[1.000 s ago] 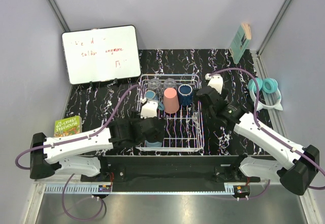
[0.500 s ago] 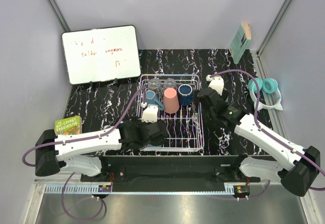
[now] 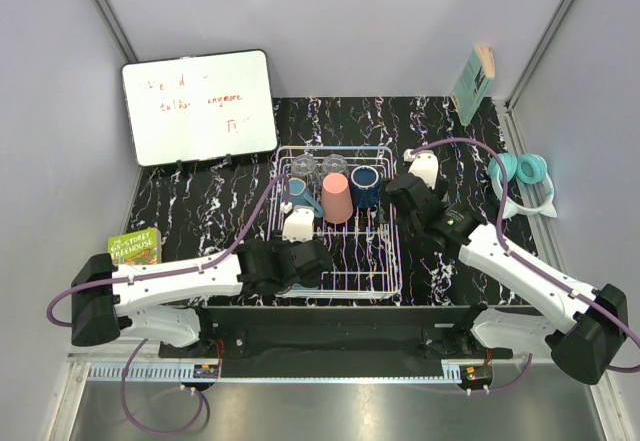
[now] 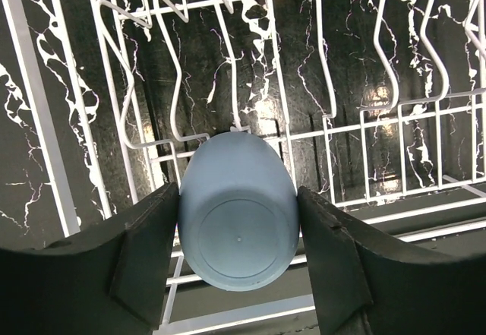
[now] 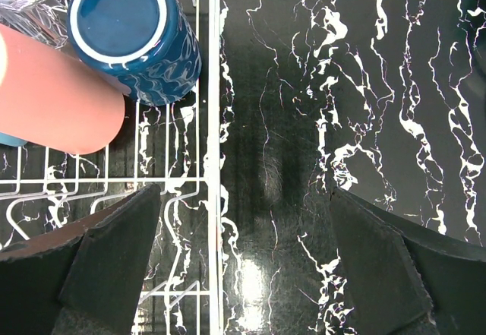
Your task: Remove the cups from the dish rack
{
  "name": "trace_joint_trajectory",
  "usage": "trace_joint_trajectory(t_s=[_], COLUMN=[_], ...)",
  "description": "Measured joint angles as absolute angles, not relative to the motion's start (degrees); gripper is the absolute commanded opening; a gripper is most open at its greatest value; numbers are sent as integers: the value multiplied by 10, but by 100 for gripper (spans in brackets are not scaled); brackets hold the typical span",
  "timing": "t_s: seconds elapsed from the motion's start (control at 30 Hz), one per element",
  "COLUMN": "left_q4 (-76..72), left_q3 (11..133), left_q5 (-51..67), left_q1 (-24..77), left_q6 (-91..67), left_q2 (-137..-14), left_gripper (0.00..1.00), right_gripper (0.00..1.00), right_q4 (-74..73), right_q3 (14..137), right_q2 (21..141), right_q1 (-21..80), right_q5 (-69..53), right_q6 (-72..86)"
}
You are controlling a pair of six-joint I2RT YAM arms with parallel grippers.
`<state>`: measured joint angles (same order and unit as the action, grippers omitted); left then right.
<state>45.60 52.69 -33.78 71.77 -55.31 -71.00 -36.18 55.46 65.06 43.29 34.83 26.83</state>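
Observation:
The white wire dish rack (image 3: 392, 251) stands mid-table. At its near end a light blue cup (image 4: 238, 213) stands upside down, base toward the camera, and my left gripper (image 4: 238, 236) is shut on it, both fingers touching its sides. From above, that gripper (image 3: 305, 261) hides this cup. At the rack's far end are a second light blue mug (image 3: 297, 191), a salmon-pink tumbler (image 3: 337, 197), a navy mug (image 3: 364, 186) and two clear glasses (image 3: 303, 168). My right gripper (image 5: 243, 274) hangs open over the rack's right rim (image 5: 213, 160), near the navy mug (image 5: 133, 35) and the tumbler (image 5: 53, 99).
A whiteboard (image 3: 200, 106) leans at the back left. A green book (image 3: 134, 247) lies at the left edge, a teal book (image 3: 473, 83) stands at the back right, and teal headphones (image 3: 522, 176) rest at the right edge. Grey walls enclose the table.
My left gripper settled lower over the rack's near end and its fingers closed in onto the light blue cup. The right arm barely moved.

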Motion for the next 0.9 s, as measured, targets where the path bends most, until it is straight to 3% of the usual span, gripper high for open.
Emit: trace_joint_trajectory(t_s=[0.03,0.1,0.13,0.57,0.9], left_q4=[454,452,450,476,508], left_q3=[526,525,525,540,674], left_q5=[-338,-338,-338,-343,-397], left_q1=[718,718,718,724,725], left_q6=[-553,-553,-553,-548,-480], left_q2=[-710,-710,-710,-710,-688], left_gripper=[53,29,0,0,0], right_gripper=[100,100,100,100,100], right_q4=[-362,-362,-361,-358,-357], right_q3=[554,554,554,547,547], right_q2=[651,651,652,648,611], right_q1=[433,433,433,433,433], right_q5=[348,348,348,348,337], right_q6=[268,269,269,269,273])
